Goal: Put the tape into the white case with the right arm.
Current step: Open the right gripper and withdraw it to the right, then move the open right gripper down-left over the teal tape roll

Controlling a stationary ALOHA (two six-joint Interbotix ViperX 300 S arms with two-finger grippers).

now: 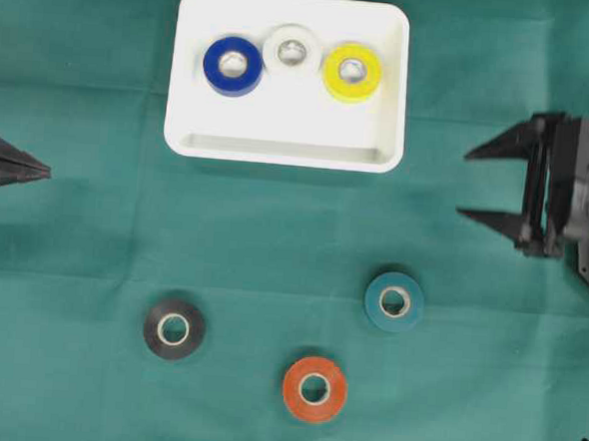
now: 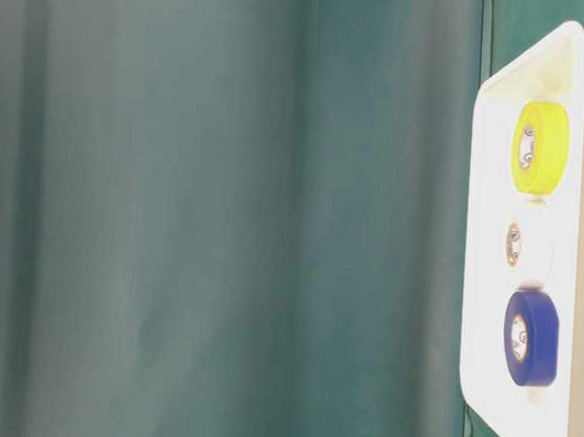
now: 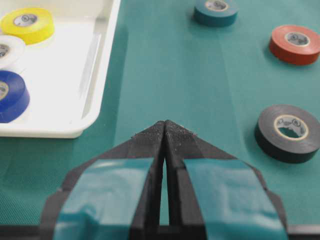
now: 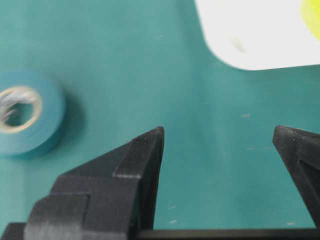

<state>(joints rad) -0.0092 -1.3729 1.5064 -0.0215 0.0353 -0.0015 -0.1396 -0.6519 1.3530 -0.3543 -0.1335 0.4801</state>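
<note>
White case (image 1: 284,150) at top ctr of green cloth (image 1: 273,239): holds blue tape (image 1: 233,65), white tape (image 1: 292,50), yellow tape (image 1: 352,71) in a row | loose on cloth: teal tape (image 1: 395,302), black tape (image 1: 174,329), orange tape (image 1: 314,388) | core print too small to read | right gripper (image 1: 482,184) fingers wide apart, empty, rt of case | left gripper (image 1: 45,171) fingers together, empty.

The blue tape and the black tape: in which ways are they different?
The blue tape lies inside the white case, while the black tape lies outside it on the green cloth. The blue tape sits next to a white roll, close enough that they seem to touch; the black tape lies alone, apart from the other rolls. Their colours also differ. Both are round rolls lying flat, hole upward.
</note>
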